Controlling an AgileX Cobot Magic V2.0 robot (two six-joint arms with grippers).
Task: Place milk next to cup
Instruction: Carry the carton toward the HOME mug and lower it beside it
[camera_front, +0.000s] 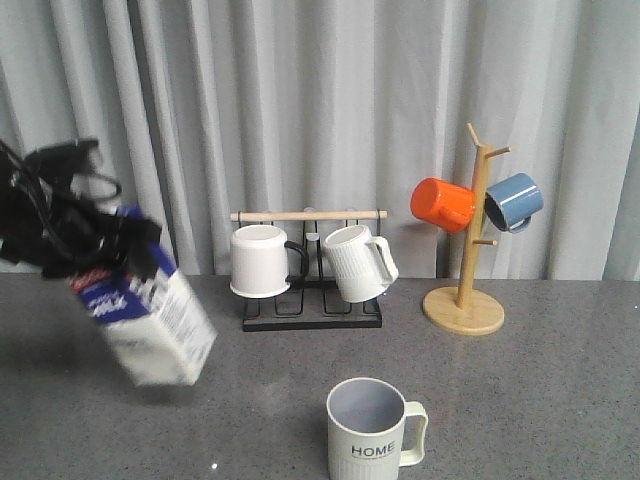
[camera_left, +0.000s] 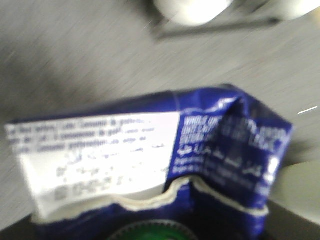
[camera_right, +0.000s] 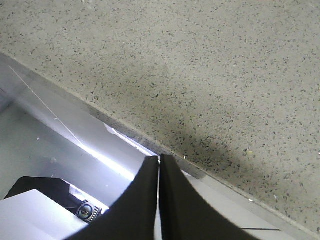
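The milk (camera_front: 160, 325) is a blue-and-white carton, hanging tilted above the left side of the table with its base toward the middle. My left gripper (camera_front: 118, 250) is shut on the carton's top end. The left wrist view is blurred and filled by the milk (camera_left: 150, 150), with its green cap (camera_left: 150, 235) at the lower edge; the fingers themselves are hidden there. The cup (camera_front: 370, 435), a cream ribbed mug lettered "HOME", stands upright near the front centre, well to the right of the carton. My right gripper (camera_right: 159, 165) is shut on nothing, over the table's edge.
At the back centre stands a black wire rack (camera_front: 312, 318) holding a white black-handled mug (camera_front: 262, 260) and a white ribbed mug (camera_front: 355, 262). A wooden mug tree (camera_front: 465, 300) at the back right carries an orange mug (camera_front: 442, 204) and a blue mug (camera_front: 514, 201). Grey curtain behind.
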